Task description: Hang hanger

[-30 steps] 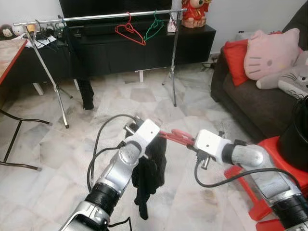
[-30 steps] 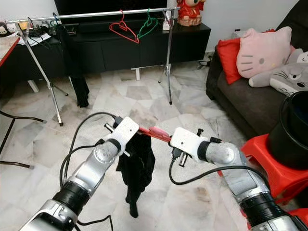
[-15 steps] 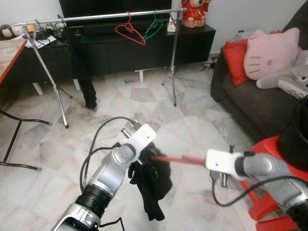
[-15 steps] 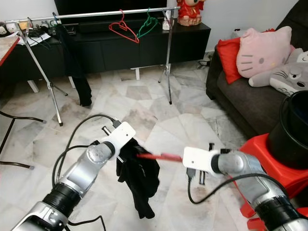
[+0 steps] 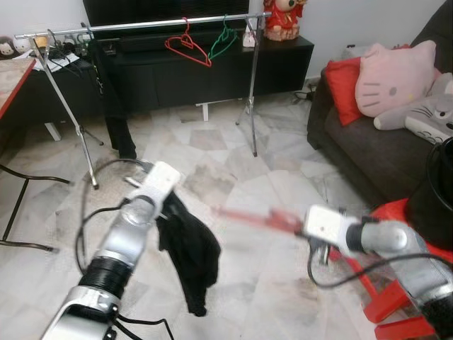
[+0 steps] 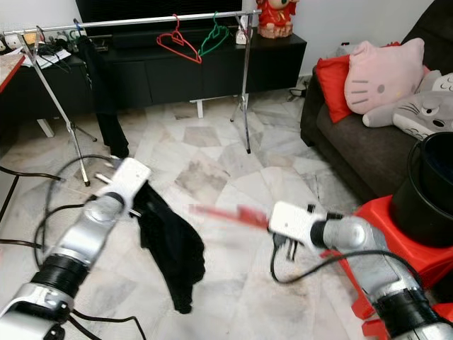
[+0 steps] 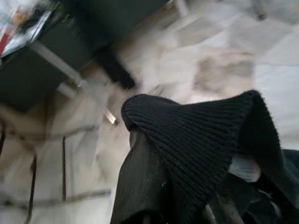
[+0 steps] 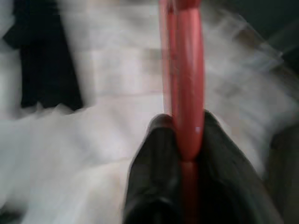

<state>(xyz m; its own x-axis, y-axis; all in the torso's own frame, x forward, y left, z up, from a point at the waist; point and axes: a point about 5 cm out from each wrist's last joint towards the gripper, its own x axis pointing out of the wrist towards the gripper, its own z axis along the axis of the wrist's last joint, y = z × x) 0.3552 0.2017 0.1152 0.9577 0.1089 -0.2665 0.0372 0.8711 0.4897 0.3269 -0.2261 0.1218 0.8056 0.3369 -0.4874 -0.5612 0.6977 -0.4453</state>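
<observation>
Clamping the red hanger [image 8: 186, 107] between the right gripper [image 8: 180, 140] fingers, closed tight on its stem, low over the marble floor [image 5: 233, 149] and well apart from the clothes rail [image 5: 141, 25]. Sticking out blurred toward the left arm, with the black garment [image 6: 170, 248] apart from it. Gripping that garment with the left gripper [image 5: 164, 193] by its ribbed edge [image 7: 196, 140], fingers buried in the cloth, so their opening cannot be told; cloth clearly held, dangling nearly to the floor.

Judging the step: getting garment and hanger well apart before walking to the rail. Doing it well means steadying the hanger first, since the blur suggests swinging. Keeping the garment off the hanger, which is to be hung empty. Keeping the hook free and pointing up. Avoiding dragging cloth on the floor. Aiming later for the bare stretch of rail beside the red [image 5: 185, 48] and green [image 5: 226, 41] hangers.
</observation>
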